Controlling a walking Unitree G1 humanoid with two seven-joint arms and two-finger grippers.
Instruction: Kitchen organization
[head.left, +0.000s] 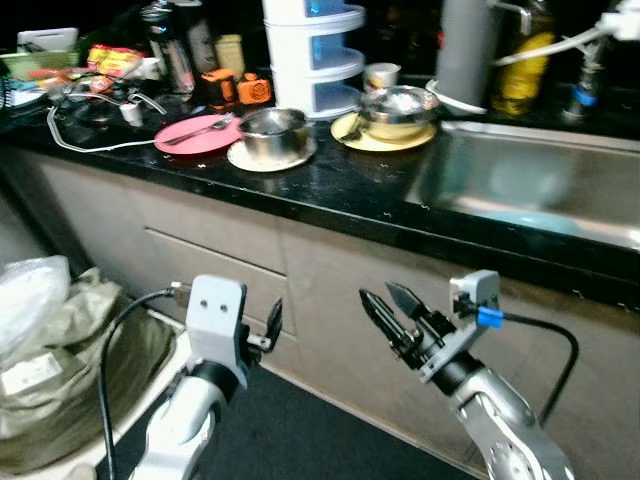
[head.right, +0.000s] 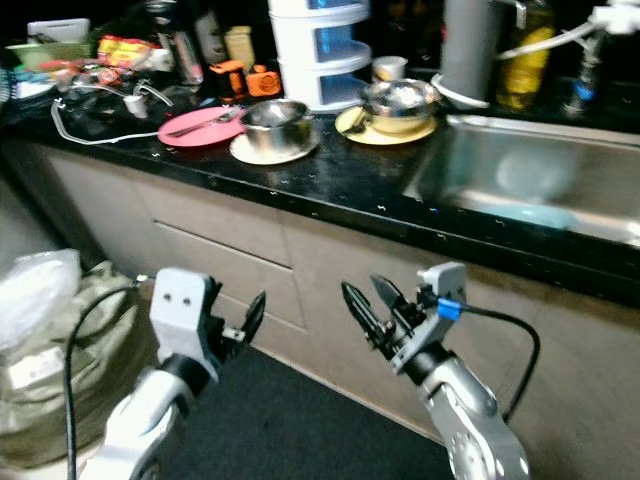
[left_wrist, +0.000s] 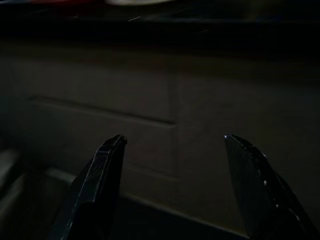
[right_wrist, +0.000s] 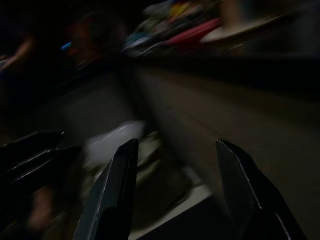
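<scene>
No writing legible. Counter (head.left: 330, 190) — pink plate (head.left: 195, 133), steel bowls (head.left: 272, 124), sink (head.left: 540, 180). Left gripper (left_wrist: 172, 145) and right gripper (head.left: 392, 300) spread wide, empty, low before the cabinets (wrist views dark, cabinet front close).

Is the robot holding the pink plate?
No, the pink plate lies on the black counter with a fork on it, while both grippers hang open and empty below, in front of the cabinets.

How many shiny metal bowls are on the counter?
2. One metal bowl sits on a pale plate next to the pink plate. The other metal bowl sits on a yellow plate close to the sink. More could be hiding behind the clutter.
</scene>
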